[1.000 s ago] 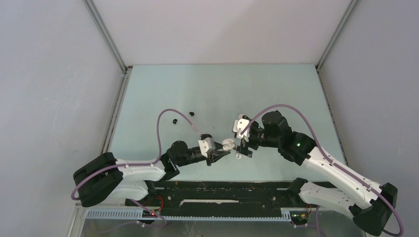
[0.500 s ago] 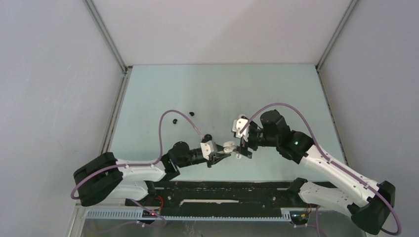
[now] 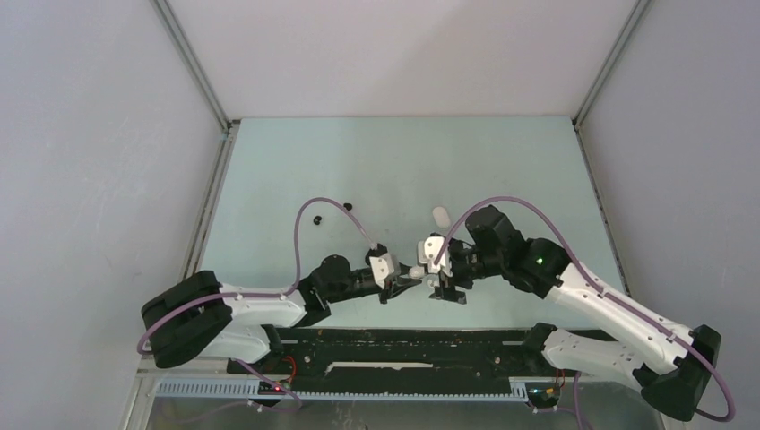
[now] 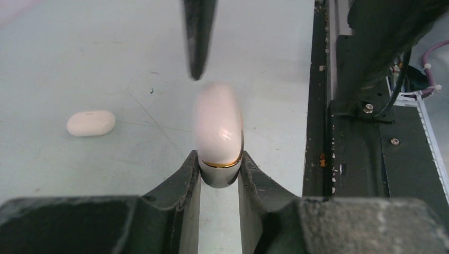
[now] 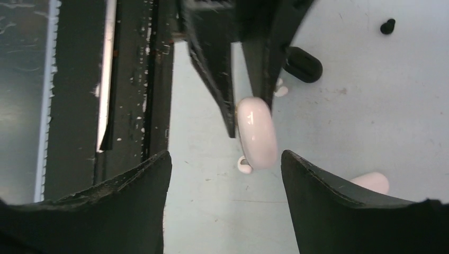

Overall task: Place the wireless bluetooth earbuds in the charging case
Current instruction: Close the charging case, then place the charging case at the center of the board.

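Pinching the charging case (image 4: 217,127) on edge, my left claw (image 4: 218,163) has both fingers pressed against the case's broad sides. A gold band around the case sits just above the fingertips. My right claw (image 5: 225,159) faces it with its fingers spread wide and nothing between them. The case hangs in front of that gap, clear of both fingers.

The left wrist camera gives me the grip itself. It also shows one dark finger of the right claw pointing at the case's far end, close to it. That part is blurred, so I cannot tell if they touch.

The right wrist camera shows what lies below on the table (image 3: 502,161). There is a white earbud (image 5: 244,165) just under the held case and another white earbud (image 5: 280,90) further along. Beside that one is a black case (image 5: 303,64).

The overhead camera mostly hides those under the arms. It does show two black earbuds (image 3: 315,219) (image 3: 348,208) well off to the left. A second white case (image 3: 440,216) lies flat on the table beyond the claws.
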